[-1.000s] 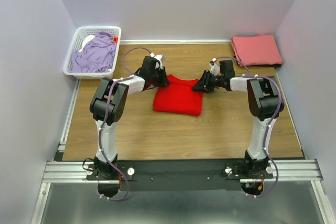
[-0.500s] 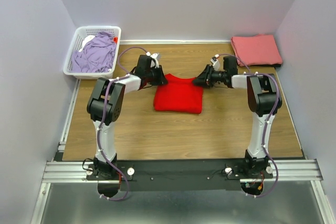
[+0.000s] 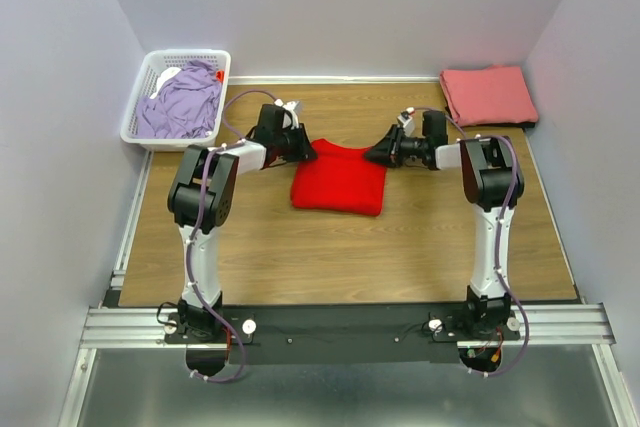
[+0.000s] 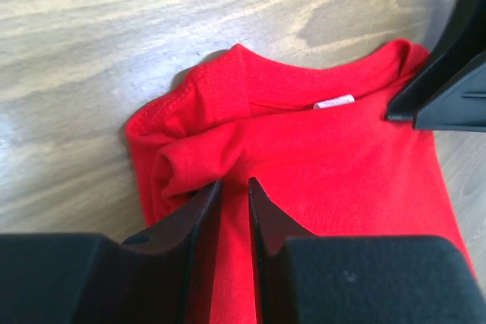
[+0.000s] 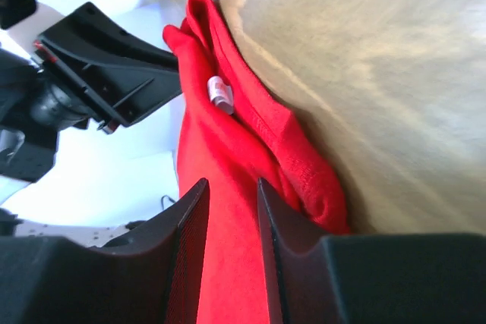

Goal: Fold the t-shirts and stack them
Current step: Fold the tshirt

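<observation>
The bright red t-shirt (image 3: 338,182) lies folded into a rectangle at mid-table, collar and white neck tag (image 4: 334,102) toward the far side. My left gripper (image 3: 305,152) is at its far left corner, and my right gripper (image 3: 375,155) is at its far right corner. In the left wrist view the jaws (image 4: 234,181) stand a narrow slit apart with red cloth in it. In the right wrist view the jaws (image 5: 231,181) also hold red cloth between them. The salmon-pink t-shirt (image 3: 488,95) lies folded at the far right corner. The lavender t-shirt (image 3: 185,102) is crumpled in the basket.
The white lattice basket (image 3: 132,122) sits at the far left, on the wooden table's corner. Walls close in the left, right and far sides. Bare wood stretches between the red shirt and the arm bases.
The right gripper has moved a little toward the far wall, and the left gripper has shifted slightly left. The jaws look the same.
</observation>
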`<state>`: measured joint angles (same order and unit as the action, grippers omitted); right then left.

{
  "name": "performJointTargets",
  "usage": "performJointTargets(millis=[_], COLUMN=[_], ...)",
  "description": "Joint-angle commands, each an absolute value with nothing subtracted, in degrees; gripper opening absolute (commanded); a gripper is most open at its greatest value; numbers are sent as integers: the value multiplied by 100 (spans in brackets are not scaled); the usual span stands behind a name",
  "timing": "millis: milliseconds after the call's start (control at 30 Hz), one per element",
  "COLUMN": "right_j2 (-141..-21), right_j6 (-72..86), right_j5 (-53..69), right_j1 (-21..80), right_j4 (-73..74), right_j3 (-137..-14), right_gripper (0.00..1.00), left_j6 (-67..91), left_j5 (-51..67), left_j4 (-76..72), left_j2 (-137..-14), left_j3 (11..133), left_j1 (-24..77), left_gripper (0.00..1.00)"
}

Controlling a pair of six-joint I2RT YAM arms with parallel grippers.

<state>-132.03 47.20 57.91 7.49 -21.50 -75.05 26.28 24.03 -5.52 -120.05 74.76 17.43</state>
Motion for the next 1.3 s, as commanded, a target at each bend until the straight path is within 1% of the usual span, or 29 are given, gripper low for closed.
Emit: performJointTargets(millis=[0,100,200,233,267,333,367,400,500,600,700,733,833,867,900,967,1067,1167,1267], right_j2=[-13640,-13492,-12948,-12790,-12431,-12095,-11746,-11594,-11172,-10741,-10591,-10617,-11055,-11387,-11599,-12003,-12120,-11936,-11445], right_j6=[4693,4790,4738,4694,4659,4632,4606,4579,4527,4456,4395,4395,4220,4184,4175,4105,3973,3972,3938], right_j5=[5511,5502,5528,5520,5511,5528,5598,5642,5809,5888,5871,5854,5888,5958,5994,5994,5915,5845,5801], right_j1=[449,316,377,378,430,527,649,798,1089,1502,1749,1766,1758,1749,1723,1609,1407,1275,1327], right_j4=[-2197,-2171,-2057,-2004,-1899,-1881,-1890,-1890,-1881,-1907,-2056,-2100,-2250,-2320,-2390,-2513,-2522,-2505,-2103], right_j3=[-7716,-7831,-7779,-7717,-7560,-7331,-7052,-6918,-6444,-5829,-5354,-5257,-5028,-4993,-4966,-4896,-4825,-4720,-4781], right_gripper=[40,40,43,44,45,46,47,47,48,48,48,48,48,48,47,47,46,46,47], left_j6=[2558,2540,2531,2540,2566,2610,2645,2646,2681,2672,2742,2777,2979,3075,3085,3129,3243,3278,3234], left_j5=[2303,2311,2399,2434,2469,2522,2575,2584,2566,2540,2584,2593,2654,2628,2541,2400,2321,2040,1986], left_j4=[-308,-272,-220,-220,-220,-228,-229,-255,-272,-272,-325,-482,-920,-1053,-1142,-1169,-1143,-976,-783], left_j2=[-12305,-12244,-12007,-11910,-11657,-11348,-11007,-10821,-10022,-9311,-9000,-9000,-9201,-9385,-9491,-9789,-9888,-9677,-9187], left_j3=[7462,7427,7383,7357,7322,7155,7085,6919,6584,6075,5530,5241,4730,4615,4527,4412,4316,4122,4008], left_j1=[1565,1486,1468,1459,1468,1468,1468,1476,1520,1713,1915,2055,2188,2188,2180,2162,2171,2118,2092], left_gripper=[29,29,29,31,35,39,43,45,48,48,49,48,39,33,31,28,28,27,28])
